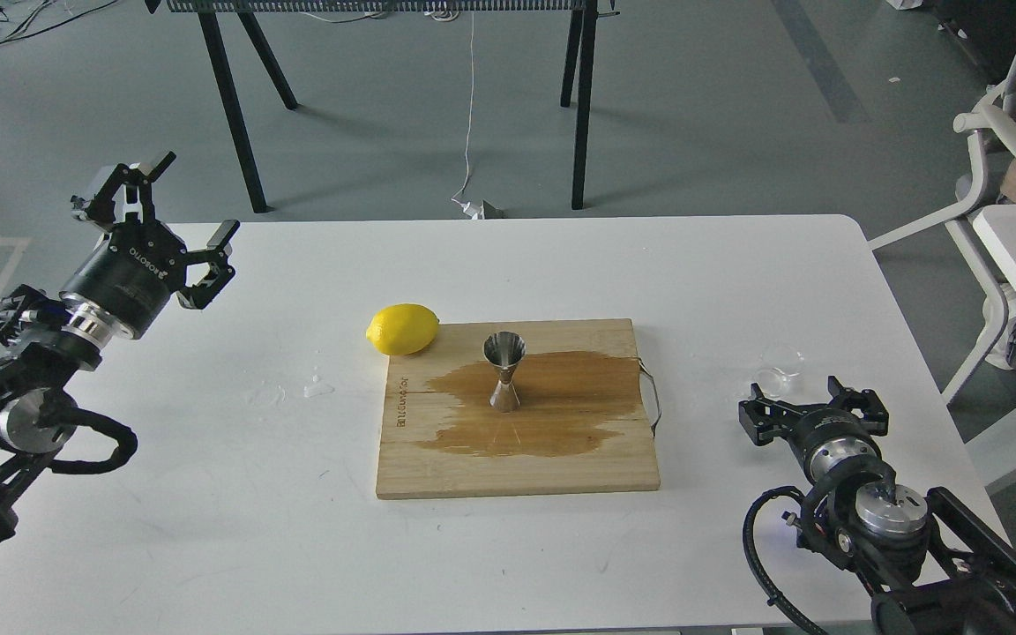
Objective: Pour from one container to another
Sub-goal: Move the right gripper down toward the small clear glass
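Upright steel jigger [504,371]; clear cup [779,364] aside

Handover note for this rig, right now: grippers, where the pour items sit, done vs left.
Left gripper: open, empty, raised over the table's left side.
Right gripper: open, empty, just short of the clear cup.
Clear cup: on the table, right of the cutting board.
Jigger: upright mid-board, in a wet patch.
Done: cannot tell if a pour happened.
Left: probably grasp the cup, pour into the jigger.

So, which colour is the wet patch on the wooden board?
Darker brown than the pale dry wooden board; the wet patch surrounds the steel jigger. Head view.
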Controlling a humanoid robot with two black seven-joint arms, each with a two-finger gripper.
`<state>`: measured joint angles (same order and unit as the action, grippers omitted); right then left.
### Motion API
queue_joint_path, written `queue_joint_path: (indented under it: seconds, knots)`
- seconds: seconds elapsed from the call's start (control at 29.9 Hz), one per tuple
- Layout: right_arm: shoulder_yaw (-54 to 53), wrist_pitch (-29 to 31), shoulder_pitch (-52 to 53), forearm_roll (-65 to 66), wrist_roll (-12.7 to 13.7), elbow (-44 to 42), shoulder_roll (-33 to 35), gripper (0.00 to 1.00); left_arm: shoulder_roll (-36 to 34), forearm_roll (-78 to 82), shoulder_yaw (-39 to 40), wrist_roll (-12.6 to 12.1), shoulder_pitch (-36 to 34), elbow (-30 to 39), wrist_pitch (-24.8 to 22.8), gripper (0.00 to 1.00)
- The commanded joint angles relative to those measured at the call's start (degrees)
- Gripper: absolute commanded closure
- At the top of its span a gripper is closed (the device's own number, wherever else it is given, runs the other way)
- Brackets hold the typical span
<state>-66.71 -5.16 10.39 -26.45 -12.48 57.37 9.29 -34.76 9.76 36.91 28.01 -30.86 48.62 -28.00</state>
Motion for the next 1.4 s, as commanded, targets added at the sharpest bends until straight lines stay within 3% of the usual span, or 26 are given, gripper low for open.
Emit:
queue_joint_path:
  seconds: [0.0,0.9,1.37]
  knots:
    - [0.00,-0.02,1.12,0.00,0.70,-1.30,-1.20,0.02,0.13,-0.01,0.00,-0.01,0.01,-0.01,0.00,0.01]
    - [0.09,0.07,5.78,0.17,1.32,-6.57,-2.43,0.12,1.54,-0.01,-0.09,-0.01,0.01,-2.21,0.00,0.01]
    - [0.17,0.77,6.22,0.44,1.85,-7.71,-3.31,0.29,1.45,-0.01,0.00,-0.01,0.09,-2.21,0.00,0.01]
